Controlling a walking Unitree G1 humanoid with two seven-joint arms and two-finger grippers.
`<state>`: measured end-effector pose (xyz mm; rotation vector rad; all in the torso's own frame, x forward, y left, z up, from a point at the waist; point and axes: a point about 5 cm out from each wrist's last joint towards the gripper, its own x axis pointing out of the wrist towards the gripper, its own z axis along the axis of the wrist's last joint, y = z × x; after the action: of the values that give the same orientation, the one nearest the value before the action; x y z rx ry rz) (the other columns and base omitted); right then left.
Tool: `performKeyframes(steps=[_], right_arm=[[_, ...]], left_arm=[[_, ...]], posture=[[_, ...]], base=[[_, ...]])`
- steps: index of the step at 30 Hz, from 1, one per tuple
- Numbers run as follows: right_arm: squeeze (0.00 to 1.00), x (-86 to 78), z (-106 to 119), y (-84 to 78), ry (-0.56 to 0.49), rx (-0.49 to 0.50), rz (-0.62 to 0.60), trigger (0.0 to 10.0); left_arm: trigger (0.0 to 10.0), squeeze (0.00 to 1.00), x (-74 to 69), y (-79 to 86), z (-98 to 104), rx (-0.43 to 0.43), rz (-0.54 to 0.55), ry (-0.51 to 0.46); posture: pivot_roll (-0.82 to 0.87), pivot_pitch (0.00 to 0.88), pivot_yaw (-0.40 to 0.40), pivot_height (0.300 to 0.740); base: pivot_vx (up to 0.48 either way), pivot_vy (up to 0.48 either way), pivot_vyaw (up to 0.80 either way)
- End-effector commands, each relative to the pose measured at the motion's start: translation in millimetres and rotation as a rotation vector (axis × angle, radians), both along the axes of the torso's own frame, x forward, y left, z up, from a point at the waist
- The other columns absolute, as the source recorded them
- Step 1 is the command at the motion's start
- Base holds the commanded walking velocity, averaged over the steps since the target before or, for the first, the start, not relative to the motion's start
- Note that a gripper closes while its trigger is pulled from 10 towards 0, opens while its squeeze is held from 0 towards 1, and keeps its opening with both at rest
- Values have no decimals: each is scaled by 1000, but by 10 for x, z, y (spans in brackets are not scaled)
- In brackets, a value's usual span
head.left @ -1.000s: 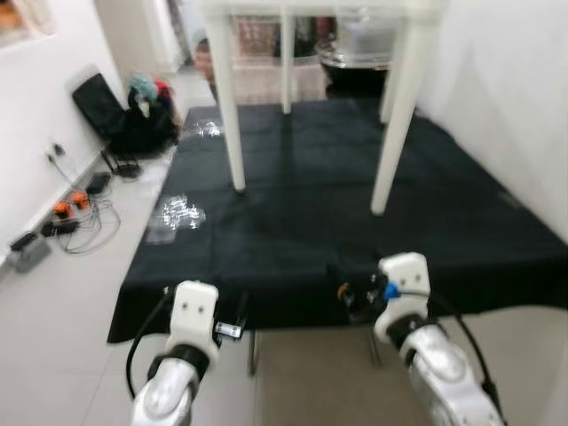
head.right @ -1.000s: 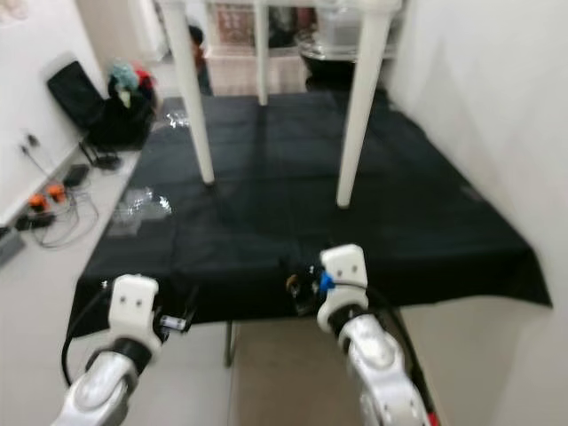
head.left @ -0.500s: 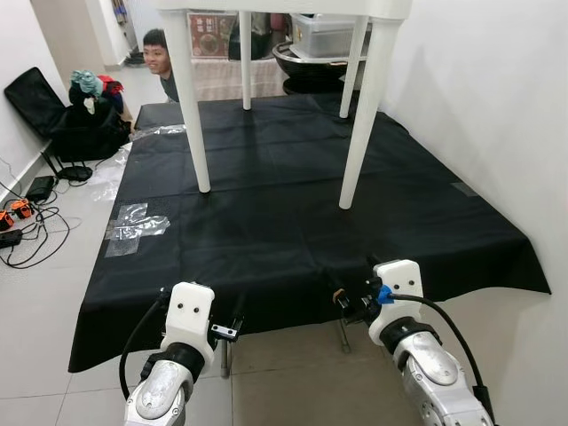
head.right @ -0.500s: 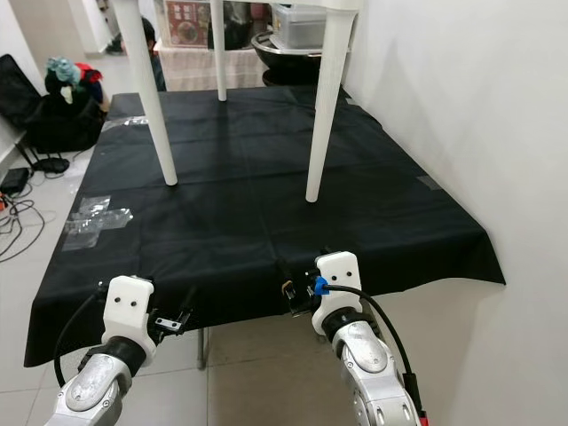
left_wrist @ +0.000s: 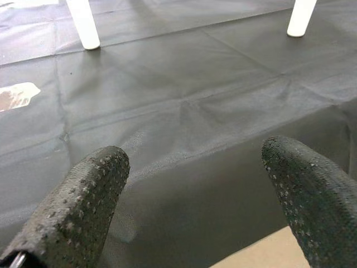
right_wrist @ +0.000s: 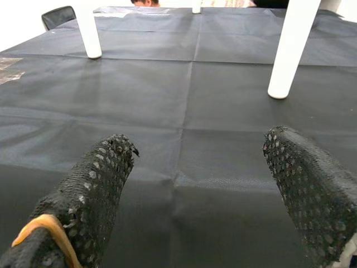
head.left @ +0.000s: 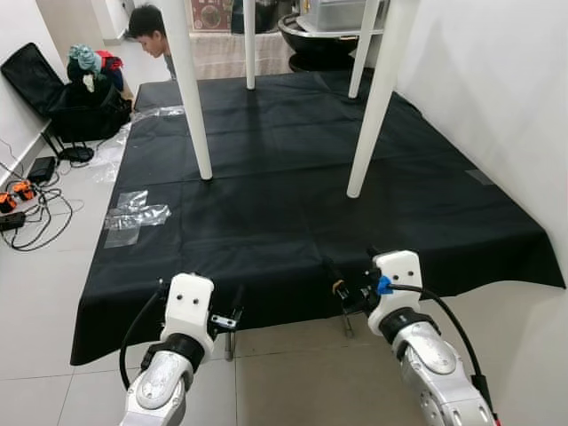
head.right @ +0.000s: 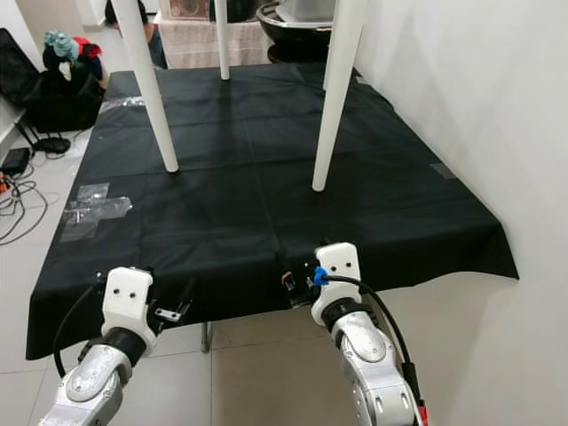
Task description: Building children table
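Left eye view: a black cloth (head.left: 293, 186) covers a low worktop; on it stand the white legs of the children table, near-left leg (head.left: 192, 98) and near-right leg (head.left: 377, 98), well ahead of both hands, with two further legs behind them. The left hand (head.left: 232, 312) hangs at the cloth's front edge, above the tiled floor (head.left: 44, 293); the right hand (head.left: 348, 288) sits at the same edge, level with it and apart from it. Clear plastic tape (head.left: 133, 216) lies on the cloth beyond the left hand, outward of it; cables (head.left: 31, 200) and a black bag (head.left: 75, 102) lie farther off, and a person's head (head.left: 146, 22) shows behind the worktop. Right eye view: same scene; a white wall (head.right: 470, 115) stands outward of the right hand. Left wrist view: the two black fingers (left_wrist: 72, 206) are spread wide, nothing between them, cloth ahead, two leg feet beyond. Right wrist view: the fingers (right_wrist: 95, 184) are likewise spread wide and unloaded; one leg foot (right_wrist: 287, 56) stands ahead on the cloth, another farther off.
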<state>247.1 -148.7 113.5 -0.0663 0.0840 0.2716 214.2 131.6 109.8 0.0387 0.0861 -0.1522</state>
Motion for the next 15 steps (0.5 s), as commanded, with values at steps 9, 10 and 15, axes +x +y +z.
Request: performKeyframes(steps=[9,10,15], right_arm=[[0,-2,8,3,18,-28,10,10000],[0,-2,8,3,18,-28,10,10000],[0,-11,6,-1,21,-33,13,10000]], left_arm=[[10000,0,-2,7,-8,-11,19,17],[10000,0,-2,7,-8,-11,19,17],[10000,0,-13,-1,-3,-11,18,15]], posture=[[7,73,-48,740],[7,73,-48,740],[2,84,-56,740]], base=[[0,0,0],[0,0,0],[0,0,0]])
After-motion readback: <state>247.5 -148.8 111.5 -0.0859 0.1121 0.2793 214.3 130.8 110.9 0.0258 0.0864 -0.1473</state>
